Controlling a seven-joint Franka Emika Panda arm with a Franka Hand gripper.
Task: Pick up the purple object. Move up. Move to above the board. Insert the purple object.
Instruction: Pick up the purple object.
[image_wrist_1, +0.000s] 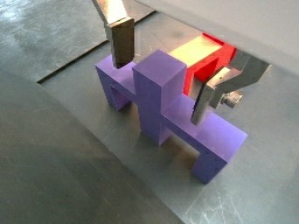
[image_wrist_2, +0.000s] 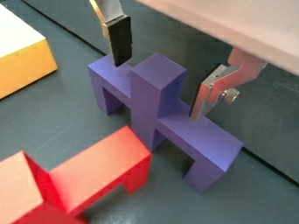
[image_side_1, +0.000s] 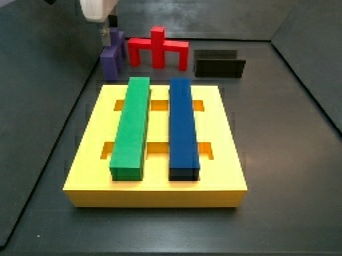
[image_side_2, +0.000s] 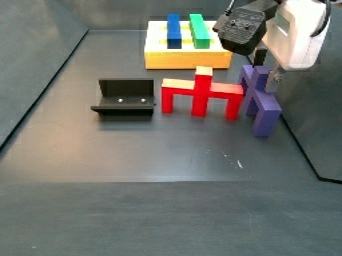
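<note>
Step in hand: the pick-up. We find the gripper lowered over the purple object, its silver fingers standing apart on either side of the stem. In both wrist views a gap shows between each pad and the stem, so we judge the jaws open and holding nothing.

Purple object: standing on the floor just beside the red piece and near the far end of the board.

Next move, in our judgement: the fingers must close on the stem squarely before any lift; the red piece is close enough to be nudged.

Board: yellow, carrying a green bar and a blue bar, the slots around them free.

Surface: dark grey, scuffed floor inside a walled enclosure. The fixture stands beside the red piece.
</note>
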